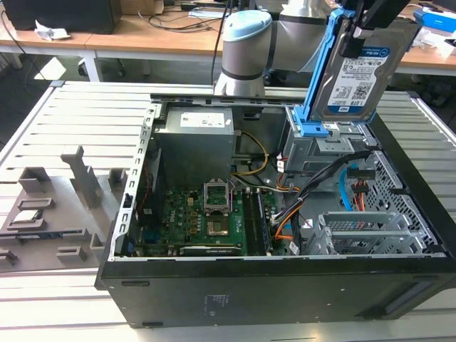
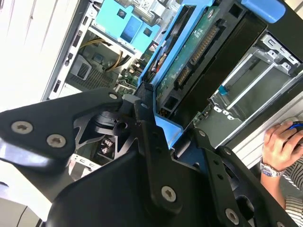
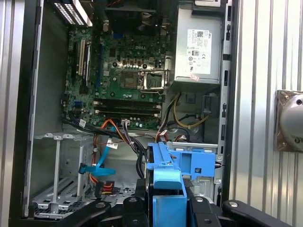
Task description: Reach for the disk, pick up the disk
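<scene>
The disk (image 1: 360, 85) hangs tilted on edge above the open computer case's drive bay (image 1: 324, 151), at the exterior view's upper right. Its white-and-blue label faces the camera, and a bright blue frame runs down its side. My gripper (image 1: 353, 41) is shut on its upper part. In the second wrist view the black fingers (image 2: 147, 142) clamp the blue frame, and the disk's green circuit-board side (image 2: 194, 52) shows. In the first wrist view the blue frame (image 3: 168, 182) sits between the fingers, with my gripper (image 3: 168, 210) shut on it.
The black case (image 1: 249, 288) lies open on a slatted grey table, showing the motherboard (image 1: 206, 221), power supply (image 1: 196, 139), cables and a metal cage (image 1: 363, 231). Grey fixtures (image 1: 78, 182) stand at the exterior view's left. A person's hand (image 2: 279, 144) with a wristwatch is beside the case.
</scene>
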You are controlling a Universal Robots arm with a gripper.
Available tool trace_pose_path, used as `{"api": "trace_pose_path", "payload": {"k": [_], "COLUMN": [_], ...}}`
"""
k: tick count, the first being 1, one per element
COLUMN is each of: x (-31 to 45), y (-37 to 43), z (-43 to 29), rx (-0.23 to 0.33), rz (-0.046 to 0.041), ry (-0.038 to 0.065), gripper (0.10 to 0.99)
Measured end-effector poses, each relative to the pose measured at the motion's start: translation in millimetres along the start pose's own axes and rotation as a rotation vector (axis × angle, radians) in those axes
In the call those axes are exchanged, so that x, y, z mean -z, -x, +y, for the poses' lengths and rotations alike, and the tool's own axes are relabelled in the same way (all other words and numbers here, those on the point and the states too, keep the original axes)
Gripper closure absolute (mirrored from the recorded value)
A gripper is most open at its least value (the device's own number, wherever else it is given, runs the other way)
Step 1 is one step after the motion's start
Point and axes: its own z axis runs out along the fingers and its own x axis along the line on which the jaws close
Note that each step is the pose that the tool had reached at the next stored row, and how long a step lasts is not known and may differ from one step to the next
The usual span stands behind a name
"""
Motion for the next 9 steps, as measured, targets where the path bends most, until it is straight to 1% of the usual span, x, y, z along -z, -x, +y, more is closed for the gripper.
{"api": "trace_pose_path", "payload": {"k": [5,9], "x": [-0.1,-0.2], "y": [-4.2,-9.5], "z": [0.2,0.5], "rx": [0.0,0.0], "rz": [0.0,-0.0001], "ry": [0.0,0.0], "gripper": [0.718,0.718]}}
